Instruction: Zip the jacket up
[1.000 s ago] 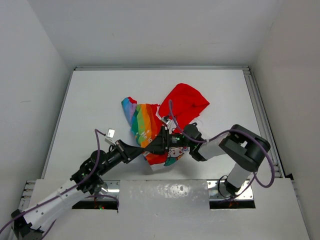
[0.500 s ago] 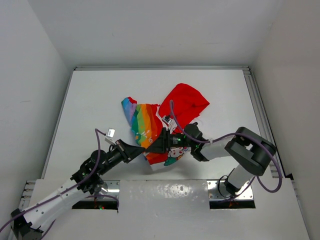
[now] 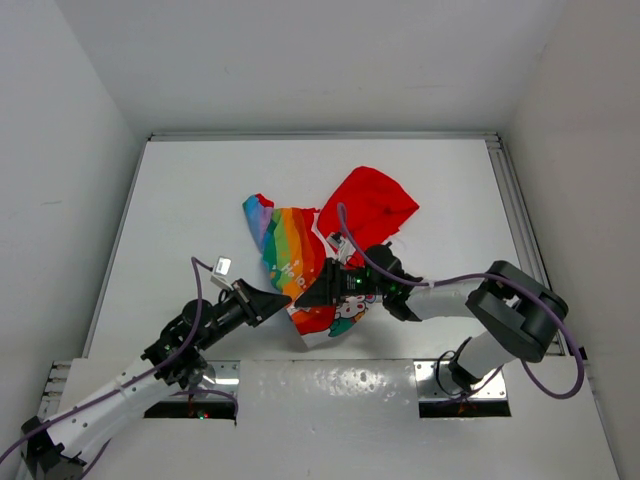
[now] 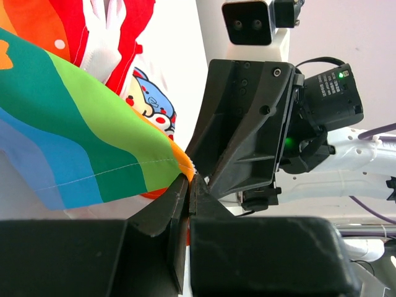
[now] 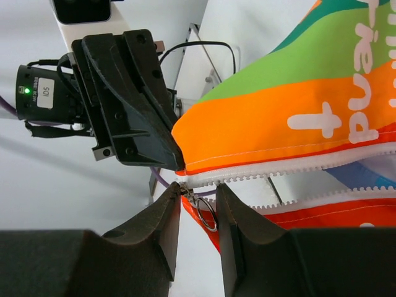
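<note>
In the middle of the table point(image 3: 180, 200), the jacket point(image 3: 300, 255) has its hem corner pinched by the left gripper point(image 4: 190, 181), while the right gripper point(image 5: 197, 190), jaws slightly parted around the zipper pull point(image 5: 206, 215) (not clamping, I judge), has the zipper teeth point(image 5: 278, 174) running toward 3 o'clock in its wrist view.

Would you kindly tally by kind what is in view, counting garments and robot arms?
jacket: 1
robot arms: 2 (left arm, right arm)
Total: 3
</note>
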You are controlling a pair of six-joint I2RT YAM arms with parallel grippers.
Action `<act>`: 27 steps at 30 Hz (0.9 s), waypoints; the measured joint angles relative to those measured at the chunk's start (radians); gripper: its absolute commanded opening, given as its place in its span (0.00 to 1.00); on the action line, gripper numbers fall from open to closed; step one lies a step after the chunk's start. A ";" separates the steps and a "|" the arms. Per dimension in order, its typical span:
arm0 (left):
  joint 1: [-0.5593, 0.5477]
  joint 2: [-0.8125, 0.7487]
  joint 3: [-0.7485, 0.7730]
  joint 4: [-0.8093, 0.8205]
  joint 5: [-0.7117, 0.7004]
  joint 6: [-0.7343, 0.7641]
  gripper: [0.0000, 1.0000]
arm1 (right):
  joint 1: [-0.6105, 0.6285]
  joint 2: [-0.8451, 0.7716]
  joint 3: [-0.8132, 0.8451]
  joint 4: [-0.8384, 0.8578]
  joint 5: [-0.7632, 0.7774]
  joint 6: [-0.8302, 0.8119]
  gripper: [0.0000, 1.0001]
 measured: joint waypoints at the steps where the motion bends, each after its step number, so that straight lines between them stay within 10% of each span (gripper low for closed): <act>1: 0.000 0.000 0.000 0.000 0.000 0.000 0.00 | 0.000 0.000 0.000 -0.005 0.002 -0.002 0.31; 27: 0.000 0.003 0.000 0.000 0.000 -0.001 0.00 | 0.000 -0.028 -0.041 -0.004 0.012 -0.001 0.26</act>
